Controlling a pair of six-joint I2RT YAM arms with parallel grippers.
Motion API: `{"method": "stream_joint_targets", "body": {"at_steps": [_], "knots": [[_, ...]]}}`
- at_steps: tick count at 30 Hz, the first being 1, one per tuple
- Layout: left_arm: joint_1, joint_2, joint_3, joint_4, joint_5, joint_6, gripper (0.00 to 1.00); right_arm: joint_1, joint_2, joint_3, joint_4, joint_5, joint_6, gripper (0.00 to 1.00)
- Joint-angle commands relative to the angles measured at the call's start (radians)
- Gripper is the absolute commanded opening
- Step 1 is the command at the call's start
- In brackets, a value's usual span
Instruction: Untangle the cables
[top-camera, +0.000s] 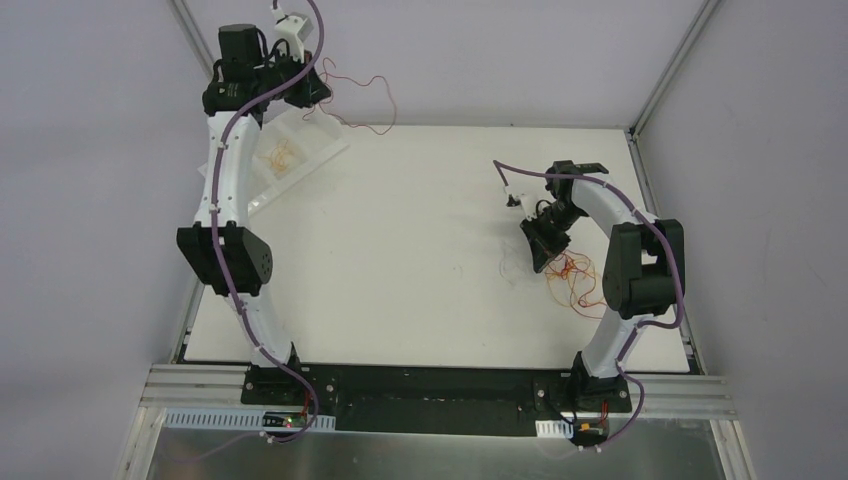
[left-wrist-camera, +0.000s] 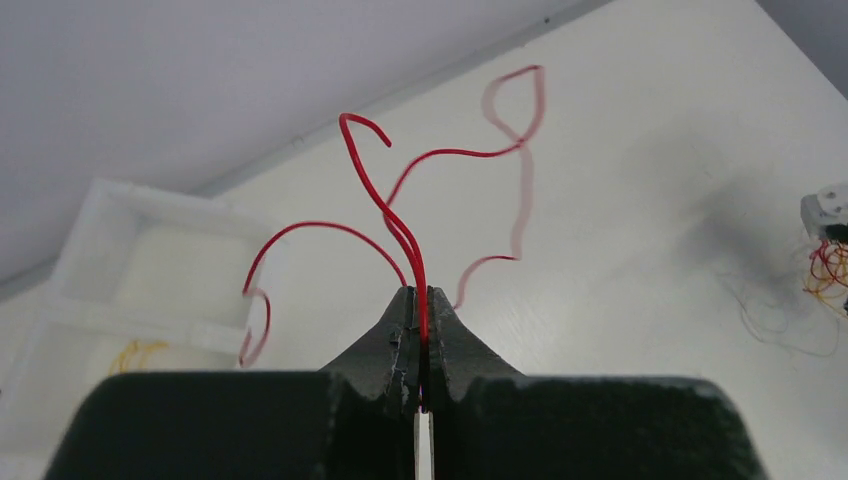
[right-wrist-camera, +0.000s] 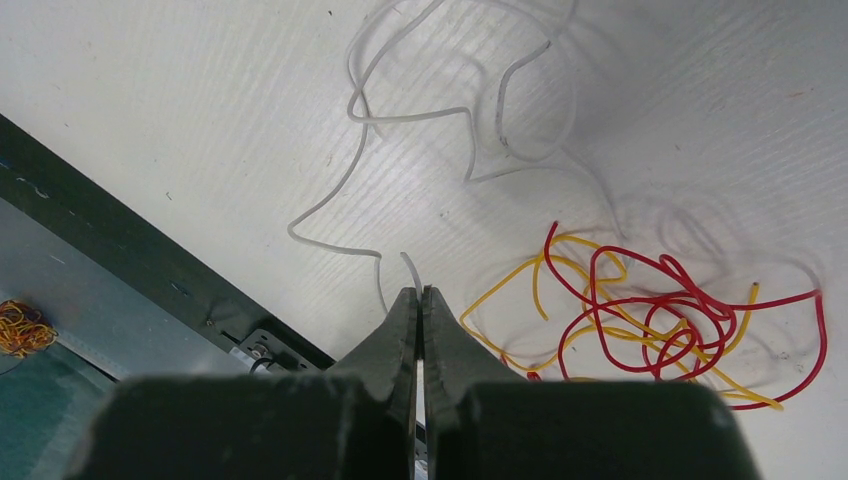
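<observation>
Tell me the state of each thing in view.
left gripper, shut on red cable, raised.
red cable, single strand, held in the air.
right gripper, shut, white cable end at its tips.
red and yellow tangle, knotted, on the table.
white cable, loose, beside the tangle.
tray, holds yellow strands.

Table (top-camera: 420, 250): white, matte.
Tray (top-camera: 315, 135): white, with compartments, askew at the table's far left corner.
Base plate (top-camera: 430, 385): black, along the table's near edge.
Metal sheet (top-camera: 450, 455): shiny grey, nearest strip.
Walls (top-camera: 90, 150): pale lilac-grey, on three sides.
Corner post (top-camera: 672, 65): aluminium, far right.
</observation>
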Motion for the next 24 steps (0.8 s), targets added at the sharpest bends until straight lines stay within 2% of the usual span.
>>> {"method": "stream_joint_targets", "body": {"at_steps": [1,6,10,15,18,24], "knots": [[0.025,0.188,0.168,0.05,0.09,-0.012,0.0,0.003,-0.018,0.017,-0.041,-0.011,-0.02,0.0],[0.052,0.354,0.358,0.139,0.065,-0.016,0.0,0.003,-0.019,0.015,-0.039,-0.015,-0.015,0.0],[0.077,0.399,0.309,0.325,0.071,-0.052,0.0,0.002,-0.021,0.009,-0.039,-0.018,-0.011,0.0],[0.109,0.489,0.297,0.464,0.033,-0.07,0.0,0.003,-0.016,0.01,-0.044,-0.013,-0.009,0.0],[0.136,0.549,0.323,0.507,-0.033,-0.053,0.0,0.0,-0.01,0.017,-0.054,-0.01,-0.008,0.0],[0.187,0.572,0.297,0.519,-0.053,0.01,0.0,-0.005,-0.008,0.02,-0.067,0.0,-0.005,0.0]]}}
